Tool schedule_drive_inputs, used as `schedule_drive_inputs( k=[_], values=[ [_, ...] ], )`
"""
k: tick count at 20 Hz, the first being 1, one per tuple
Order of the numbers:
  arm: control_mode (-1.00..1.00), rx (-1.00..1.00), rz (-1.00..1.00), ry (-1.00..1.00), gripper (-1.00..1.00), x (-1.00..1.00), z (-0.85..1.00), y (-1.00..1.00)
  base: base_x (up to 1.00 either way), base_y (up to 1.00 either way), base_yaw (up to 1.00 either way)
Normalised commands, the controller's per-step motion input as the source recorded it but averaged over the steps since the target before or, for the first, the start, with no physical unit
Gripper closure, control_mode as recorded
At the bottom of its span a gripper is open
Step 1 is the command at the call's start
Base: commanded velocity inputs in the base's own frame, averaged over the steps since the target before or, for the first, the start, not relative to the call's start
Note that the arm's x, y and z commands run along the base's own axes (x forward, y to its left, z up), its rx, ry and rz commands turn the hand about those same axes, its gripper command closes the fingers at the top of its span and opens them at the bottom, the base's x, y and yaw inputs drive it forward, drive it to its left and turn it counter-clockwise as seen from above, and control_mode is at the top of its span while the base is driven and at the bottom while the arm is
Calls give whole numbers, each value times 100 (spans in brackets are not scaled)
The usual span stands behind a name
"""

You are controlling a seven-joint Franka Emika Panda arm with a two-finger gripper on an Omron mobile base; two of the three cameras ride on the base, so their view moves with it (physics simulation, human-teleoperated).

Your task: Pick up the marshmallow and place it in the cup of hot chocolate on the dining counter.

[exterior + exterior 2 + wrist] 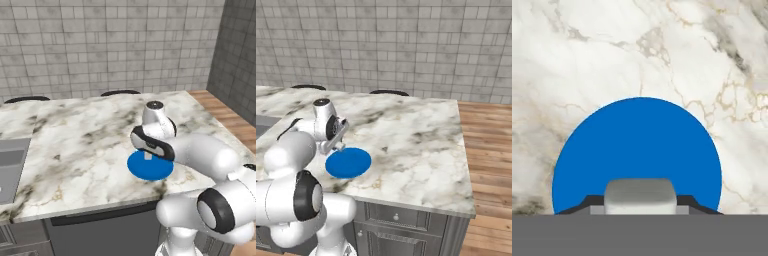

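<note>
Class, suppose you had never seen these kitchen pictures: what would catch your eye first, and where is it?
The round blue plate stands out, lying near the front edge of the white marble dining counter. The white robot arm bends low over it, its hand shut on the small white marshmallow just above the plate.
</note>
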Motion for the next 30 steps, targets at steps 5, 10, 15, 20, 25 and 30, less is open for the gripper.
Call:
schedule_drive_inputs(
  k=[5, 10, 15, 20, 25, 30],
  values=[
    [-100, 47, 2, -16, 100, -5, 76, 0, 0, 0, 0],
    [-100, 59, 1, -4, 100, -6, 59, 2, 0, 0, 0],
    [-100, 55, 4, 7, 100, 0, 44, 0, 0, 0, 0],
    [-100, 18, 2, -10, 100, -32, 32, 0, 0, 0, 0],
    [-100, 1, 0, -11, 100, -69, 19, 0, 0, 0, 0],
    [-100, 17, 2, -1, 100, -60, 33, -2, 0, 0, 0]
  ],
)
